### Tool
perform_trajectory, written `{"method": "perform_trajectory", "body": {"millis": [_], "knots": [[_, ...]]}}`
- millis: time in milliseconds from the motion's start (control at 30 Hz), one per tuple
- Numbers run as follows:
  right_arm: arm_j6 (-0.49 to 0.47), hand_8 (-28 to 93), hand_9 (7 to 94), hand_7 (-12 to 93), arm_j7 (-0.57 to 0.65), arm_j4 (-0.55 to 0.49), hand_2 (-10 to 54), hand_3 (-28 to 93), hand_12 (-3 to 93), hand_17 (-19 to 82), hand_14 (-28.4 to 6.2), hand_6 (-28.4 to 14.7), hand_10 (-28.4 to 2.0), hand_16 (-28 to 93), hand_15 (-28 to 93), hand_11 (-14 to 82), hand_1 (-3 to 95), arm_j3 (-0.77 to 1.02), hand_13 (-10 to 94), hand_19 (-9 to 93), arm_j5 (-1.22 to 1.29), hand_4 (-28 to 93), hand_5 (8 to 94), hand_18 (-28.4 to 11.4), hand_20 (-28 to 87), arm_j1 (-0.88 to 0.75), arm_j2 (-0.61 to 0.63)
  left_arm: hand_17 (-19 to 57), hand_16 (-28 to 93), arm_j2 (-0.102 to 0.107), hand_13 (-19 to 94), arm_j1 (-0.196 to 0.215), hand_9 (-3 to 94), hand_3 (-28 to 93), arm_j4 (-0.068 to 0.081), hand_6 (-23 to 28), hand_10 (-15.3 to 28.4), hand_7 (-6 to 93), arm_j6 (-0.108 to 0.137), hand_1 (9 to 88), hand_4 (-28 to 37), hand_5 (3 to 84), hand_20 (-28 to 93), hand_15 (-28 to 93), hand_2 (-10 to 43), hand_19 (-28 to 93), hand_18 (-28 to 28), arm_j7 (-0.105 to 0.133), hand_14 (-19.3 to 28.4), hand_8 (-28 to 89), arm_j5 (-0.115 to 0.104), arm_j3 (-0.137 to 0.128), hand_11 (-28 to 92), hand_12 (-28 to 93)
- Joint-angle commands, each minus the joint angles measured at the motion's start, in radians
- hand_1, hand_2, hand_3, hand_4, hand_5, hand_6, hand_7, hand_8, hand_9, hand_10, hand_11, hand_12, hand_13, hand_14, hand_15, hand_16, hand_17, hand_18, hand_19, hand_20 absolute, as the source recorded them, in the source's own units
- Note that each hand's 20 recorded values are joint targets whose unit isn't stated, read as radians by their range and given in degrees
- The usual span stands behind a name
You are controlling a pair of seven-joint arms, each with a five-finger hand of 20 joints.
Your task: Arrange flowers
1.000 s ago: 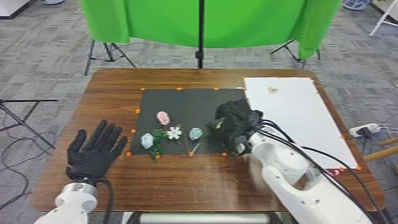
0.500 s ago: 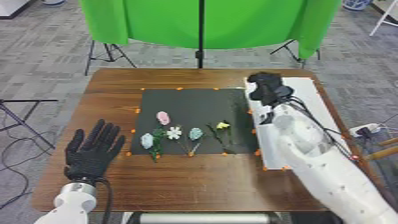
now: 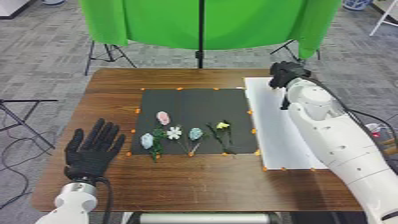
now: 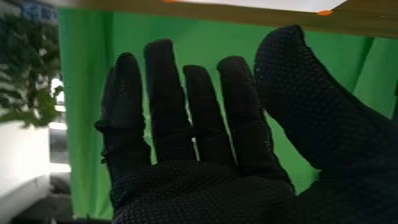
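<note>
My right hand [image 3: 286, 75] is over the far end of the white board [image 3: 293, 135] in the head view. In the right wrist view the right hand [image 4: 204, 190] has straight fingers and holds nothing. On the black mat [image 3: 200, 102] lie a pink flower [image 3: 163, 118], a pale blue flower [image 3: 147, 141], a white flower [image 3: 174, 133], a blue-green flower [image 3: 195, 133] and a yellow flower [image 3: 222, 125], with stems toward the near edge. To the left of the mat, my left hand [image 3: 91, 155] stays over the table with its fingers straight and spread.
The brown table [image 3: 178, 185] has orange marks around the mat and board. A green cloth [image 3: 151, 25] hangs beyond the far edge, with a black stand pole [image 3: 201, 35] before it. A red object [image 3: 375, 134] is beside the right forearm.
My right hand has moved from beside the yellow flower at the mat's right side to the far end of the white board, uncovering that flower. The left hand has kept still.
</note>
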Motion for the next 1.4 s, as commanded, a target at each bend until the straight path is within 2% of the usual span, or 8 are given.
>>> {"method": "perform_trajectory", "body": {"millis": [33, 200, 433, 533, 633, 767, 967, 1400], "knots": [[-0.014, -16, 47.7, 19, -0.011, 0.048, -9.5, 84, 10.8, 27, -10.3, -0.6, -11.3, 14, 31, 11.8, 44.4, 0.011, 50, 79, -0.049, -28, 49.3, -20.2, 33, -0.028, -0.03, -9.1, -8, -0.008, 29, 0.004, 39.5, 75, 0.004, 10.6, 16.5, 10.7, -0.009, 25.3, -28.3, 46.8, 12, 42, 18.1, 38, 14.0, -0.014, 16.6, -9, 0.0, 0.007, 22, 10], [-0.008, -15, 55.6, 19, 0.019, 0.075, -9.5, 79, 11.7, 30, -10.8, -0.6, -12.4, 15, 28, 12.6, 44.4, 0.022, 58, 78, -0.059, -28, 56.7, -20.3, 32, -0.046, -0.042, -9.1, -8, -0.009, 29, -0.009, 39.4, 75, 0.011, 10.6, 16.5, 10.8, -0.01, 25.3, -28.3, 46.8, 12, 42, 18.1, 38, 14.0, -0.021, 16.6, -9, 0.004, 0.011, 22, 10], [0.049, -12, 72.0, 20, 0.013, 0.066, -9.5, 63, 14.8, 33, -6.5, 1.0, -11.2, 29, 26, 15.2, 57.6, 0.005, 71, 80, -0.046, -28, 68.0, -19.9, 35, -0.067, -0.043, -9.1, -8, -0.014, 29, -0.009, 39.6, 75, 0.012, 10.7, 16.5, 10.9, -0.003, 25.2, -28.3, 47.0, 12, 42, 18.3, 38, 14.0, -0.022, 16.6, -9, -0.038, 0.012, 23, 10], [0.097, -5, 78.9, 24, -0.005, 0.079, -9.5, 53, 25.0, 33, -4.4, 1.3, -9.9, 38, 25, 9.9, 64.8, -0.004, 74, 81, -0.071, -28, 72.3, -19.7, 38, -0.071, -0.042, -9.1, -8, -0.014, 29, -0.017, 39.6, 75, 0.014, 10.7, 16.5, 11.0, -0.001, 25.2, -28.3, 47.1, 12, 42, 18.3, 38, 14.0, -0.026, 16.6, -9, -0.039, 0.015, 23, 10], [0.134, -4, 87.1, 27, 0.002, 0.067, -9.5, 61, 32.6, 34, -3.6, 2.3, -9.1, 42, 26, 6.6, 64.0, -0.01, 78, 84, -0.045, -28, 77.5, -20.2, 40, -0.08, -0.033, -9.1, -8, -0.018, 29, -0.012, 39.6, 75, 0.012, 10.8, 16.5, 11.0, -0.004, 25.2, -28.3, 47.3, 12, 42, 18.4, 38, 13.9, -0.025, 16.7, -9, -0.037, 0.015, 23, 10], [0.201, -2, 90.6, 29, 0.001, -0.011, -9.5, 67, 35.8, 35, -3.7, 2.6, -8.7, 45, 27, 6.6, 62.8, -0.052, 80, 85, 0.005, -28, 81.3, -20.8, 41, -0.094, 0.025, -9.1, -8, -0.016, 29, -0.008, 39.6, 75, 0.011, 10.8, 16.5, 11.0, -0.005, 25.2, -28.3, 47.3, 12, 42, 18.4, 38, 13.9, -0.02, 16.6, -9, -0.037, 0.013, 23, 10], [0.272, -2, 91.2, 30, -0.015, -0.263, -9.5, 70, 36.5, 35, -4.4, 2.2, -8.9, 45, 28, 7.0, 60.9, -0.092, 80, 85, 0.062, -28, 81.3, -21.1, 42, -0.174, 0.132, -9.2, -9, -0.002, 29, -0.013, 39.1, 75, 0.021, 10.5, 16.2, 10.6, -0.077, 25.1, -28.3, 46.4, 12, 41, 18.4, 38, 13.9, -0.027, 16.5, -9, -0.01, 0.012, 22, 10], [0.216, -1, 90.8, 31, -0.067, -0.558, -9.5, 71, 36.8, 34, -5.1, 1.5, -9.5, 44, 30, 7.1, 60.4, -0.042, 79, 86, 0.136, -28, 80.9, -21.5, 42, -0.412, 0.157, -9.2, -8, -0.008, 28, -0.002, 38.7, 74, 0.016, 10.4, 16.2, 10.1, -0.053, 24.9, -28.3, 45.9, 12, 41, 18.4, 38, 13.9, -0.027, 16.4, -9, -0.011, 0.0, 22, 10]]}}
